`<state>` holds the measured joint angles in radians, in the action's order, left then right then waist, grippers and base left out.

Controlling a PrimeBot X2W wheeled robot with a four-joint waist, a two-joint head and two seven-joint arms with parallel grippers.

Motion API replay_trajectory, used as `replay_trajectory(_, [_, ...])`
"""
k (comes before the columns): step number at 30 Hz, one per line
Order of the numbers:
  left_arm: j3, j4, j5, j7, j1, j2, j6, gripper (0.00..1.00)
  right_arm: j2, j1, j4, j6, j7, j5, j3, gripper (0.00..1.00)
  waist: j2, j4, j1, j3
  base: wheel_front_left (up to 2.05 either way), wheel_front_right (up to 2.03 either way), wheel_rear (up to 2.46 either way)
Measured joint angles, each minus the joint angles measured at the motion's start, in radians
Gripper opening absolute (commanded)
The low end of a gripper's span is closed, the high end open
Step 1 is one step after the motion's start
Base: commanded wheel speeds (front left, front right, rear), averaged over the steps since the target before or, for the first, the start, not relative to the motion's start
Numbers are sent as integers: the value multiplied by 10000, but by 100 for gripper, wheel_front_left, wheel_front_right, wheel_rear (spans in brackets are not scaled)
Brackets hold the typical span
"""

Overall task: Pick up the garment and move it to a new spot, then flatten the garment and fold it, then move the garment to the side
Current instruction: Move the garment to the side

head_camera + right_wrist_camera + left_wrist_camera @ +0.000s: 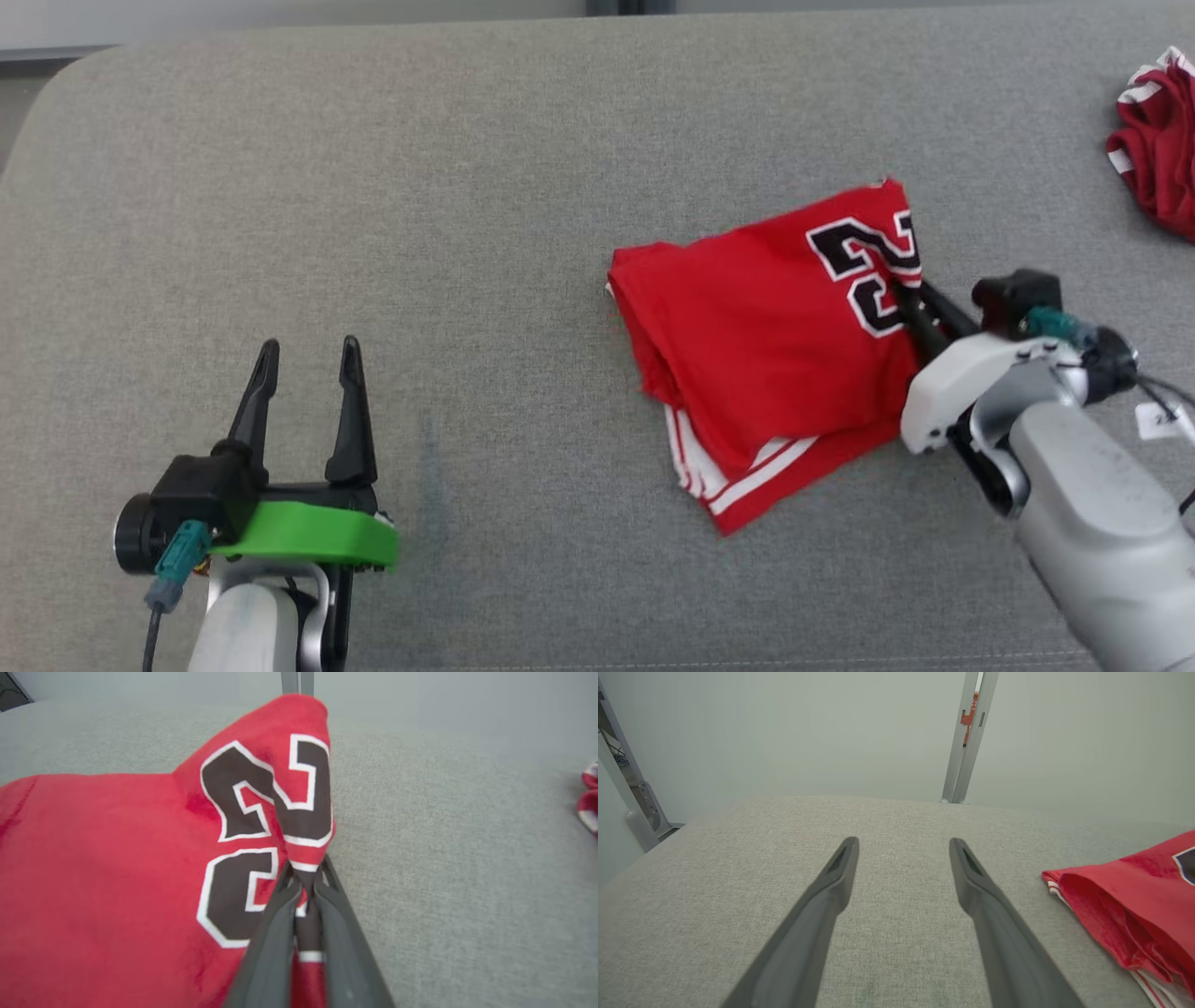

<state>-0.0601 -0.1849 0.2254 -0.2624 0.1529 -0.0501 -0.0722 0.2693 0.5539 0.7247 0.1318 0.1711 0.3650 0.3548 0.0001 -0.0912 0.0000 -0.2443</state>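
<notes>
Grey woven cushion (467, 187), coarse weave, rounded far-left corner, pale plain wall (784, 732) behind. We logged the jersey (766, 355) lying right of centre on it: red, soft, folded into a rough slanted rectangle with stacked layers. White-and-red striped trim (747, 476) poked out at its near edge, and black blocky numerals (864, 266) edged in white sat near its right side. The right gripper (907, 303) had its long dark fingers (275, 933) pinched together on the jersey's right edge, with a bunched ridge of cloth squeezed between them by the numerals. The left gripper (308, 359) stood wide apart over bare cushion, well left of the jersey, holding nothing. We noted a second garment (1162, 149), crumpled, red with white trim, at the far right, well apart. A slim metal post (969, 737) rose behind the cushion.
</notes>
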Motion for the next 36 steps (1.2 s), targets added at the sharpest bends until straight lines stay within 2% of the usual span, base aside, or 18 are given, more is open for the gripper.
replay_trajectory(6, [-265,493,-27,0,704,0,27,100,1626,1939,-836,0,-502,138,171,0,0,135,0,-904,0,0,0])
replay_trajectory(13, [-343,955,-458,0,1489,4,25,100,3628,3229,-1486,-2,-1032,767,-136,0,0,387,1,-2185,0,0,0])
replay_trajectory(23, [-575,1580,-995,0,1972,-203,-169,100,6000,4180,-1164,-2,-1762,1904,-794,0,0,1076,2,-3743,0,0,0])
replay_trajectory(29, [-754,2011,-1124,0,1999,-314,-244,100,7106,4567,-660,-2,-2201,2464,-541,0,0,1402,2,-4257,0,0,0])
replay_trajectory(33, [-859,2222,-1139,-2,1986,-360,-245,100,7480,4860,-368,-2,-2359,2627,-234,0,0,1490,1,-4358,0,0,0])
replay_trajectory(34, [-872,2242,-1141,0,1976,-384,-247,100,7488,4939,-290,-2,-2360,2671,-174,7,0,1496,1,-4360,0,0,0])
replay_trajectory(35, [-888,2255,-1141,0,1964,-405,-247,100,7484,5010,-182,-2,-2359,2669,-73,45,0,1496,1,-4360,0,0,0])
replay_trajectory(36, [-918,2265,-1141,2,1963,-414,-247,100,7463,5062,-77,-2,-2286,2629,33,100,0,1494,1,-4363,0,0,0])
